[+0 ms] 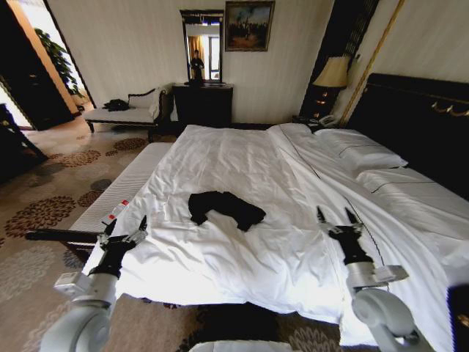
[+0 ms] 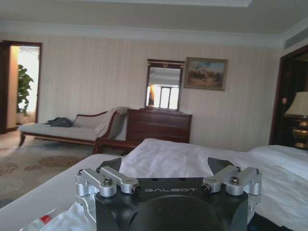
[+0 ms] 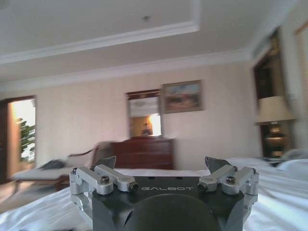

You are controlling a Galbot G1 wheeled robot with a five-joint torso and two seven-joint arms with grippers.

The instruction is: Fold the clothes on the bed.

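Note:
A crumpled black T-shirt lies on the white duvet of the bed, near the foot and slightly left of the middle. My left gripper hovers open over the bed's near left corner, well left of the shirt. On the other side, my right gripper stands open above the duvet, right of the shirt. Neither touches the fabric. The left wrist view looks past the open left gripper across the bed. The right wrist view shows the open right gripper above the white sheets.
A small red-and-white object lies on the white bench at the bed's foot, by my left gripper. Pillows and a dark headboard are at the right. A chaise, dresser and lamp line the far wall.

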